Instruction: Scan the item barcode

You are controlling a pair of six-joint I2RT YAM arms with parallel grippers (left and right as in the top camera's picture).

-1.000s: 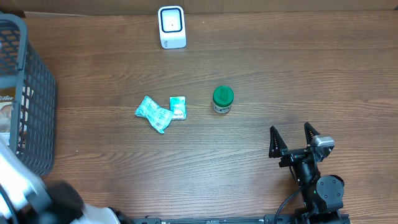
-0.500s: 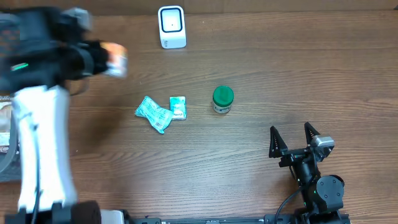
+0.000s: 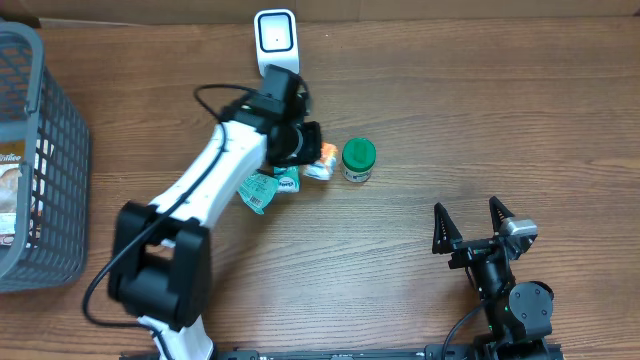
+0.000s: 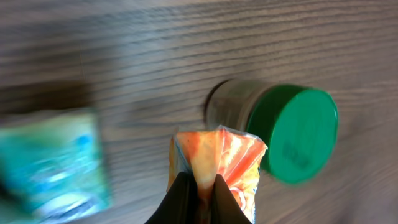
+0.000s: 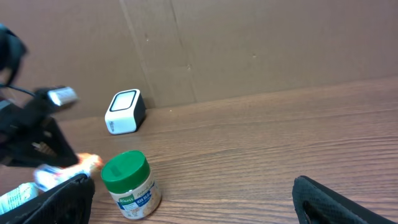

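Table [image 3: 500, 110], brown wood grain, with a cardboard wall [image 5: 249, 43] behind its far edge; 1 scanner [image 3: 276, 42], white with a dark-framed window, stands at the far edge near the middle; 1 orange packet [image 4: 217, 155], small and crinkled, orange and white, is pinched at one edge by the left gripper [image 4: 200, 185], whose 2 fingers are closed tight on it; the packet sits over the middle of the table, on the near side of the scanner and apart from it; whether it touches the wood cannot be told; 1 jar [image 3: 358, 160], green lid and pale label, stands upright just to the right of the orange packet; contact between the 2 cannot be told; 2 teal packets lie flat on the table beside the left arm, the larger teal pouch [image 3: 250, 190] crumpled, the smaller teal sachet [image 3: 288, 180] partly under the wrist and close to the orange packet; the right gripper [image 3: 466, 210] is raised over the table's near right part, fingers spread wide with nothing between them, well apart from every item; 1 basket [image 3: 60, 150], dark grey mesh, stands at the left edge and holds packaged goods [image 3: 10, 190] that show only in part.
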